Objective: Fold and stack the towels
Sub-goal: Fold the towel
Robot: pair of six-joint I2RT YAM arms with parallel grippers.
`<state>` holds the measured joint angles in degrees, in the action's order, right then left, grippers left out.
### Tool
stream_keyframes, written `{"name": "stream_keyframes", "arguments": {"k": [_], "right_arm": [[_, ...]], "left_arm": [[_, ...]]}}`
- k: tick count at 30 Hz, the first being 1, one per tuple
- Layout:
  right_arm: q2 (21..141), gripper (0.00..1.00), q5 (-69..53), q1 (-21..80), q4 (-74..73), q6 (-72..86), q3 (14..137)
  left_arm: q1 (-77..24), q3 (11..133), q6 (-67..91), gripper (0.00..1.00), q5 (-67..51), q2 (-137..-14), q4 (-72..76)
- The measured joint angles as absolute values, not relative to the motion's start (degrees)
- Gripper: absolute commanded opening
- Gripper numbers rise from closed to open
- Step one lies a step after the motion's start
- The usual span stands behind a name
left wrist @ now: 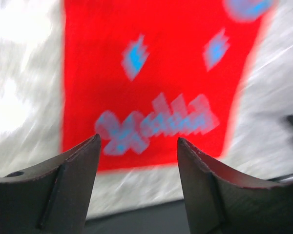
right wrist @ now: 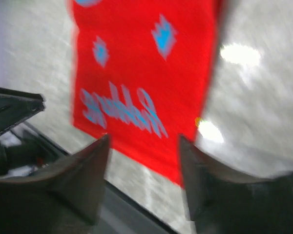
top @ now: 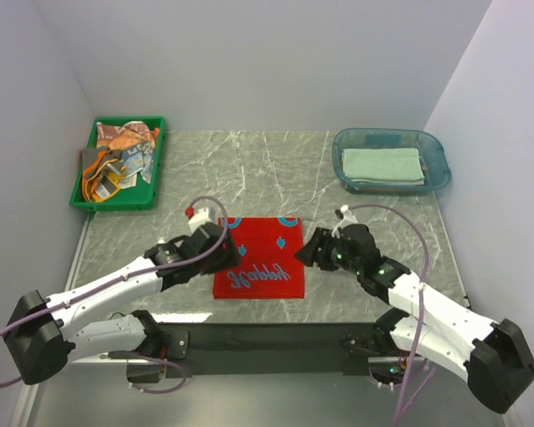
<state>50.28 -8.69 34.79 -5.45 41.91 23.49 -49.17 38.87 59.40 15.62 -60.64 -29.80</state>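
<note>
Where your left jaws stand, at the left edge of the red towel [top: 258,258], they are apart with nothing between them; your right jaws, at its right edge, are likewise spread and empty. Both wrist views are blurred, so the jaws may be just clear of the cloth rather than touching it. That towel lies flat on the bench [top: 249,160] between the two, its blue lettering toward the near edge. Further out, a green tray [top: 111,203] at the far left corner holds a crumpled heap of towels [top: 125,151], orange and grey among them. At the far right, a blue tub [top: 438,149] holds a pale green towel [top: 383,165] lying flat.
</note>
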Motion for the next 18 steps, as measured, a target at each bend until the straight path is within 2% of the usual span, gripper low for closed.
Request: {"name": "stream_keyframes", "arguments": {"k": [3, 7, 11, 18], "right_arm": [[56.01, 0.78, -9.28, 34.11, 2.20, 42.52, 26.50], [70.98, 0.89, -10.83, 33.47, 16.62, 44.47, 34.44], [82.32, 0.89, -11.44, 33.47, 26.96, 47.18, 39.46], [98.10, 0.89, -10.09, 33.50, 38.85, 52.34, 44.27]], "left_arm": [[-43.55, 41.01, 57.43, 0.73, 15.38, -62.06, -22.33], [-33.65, 41.17, 55.40, 0.74, 12.51, -68.23, -8.95], [-28.67, 42.41, 54.92, 0.67, 8.29, -78.30, 1.85], [-27.86, 44.07, 55.66, 0.57, 2.76, -91.72, 15.57]]}}
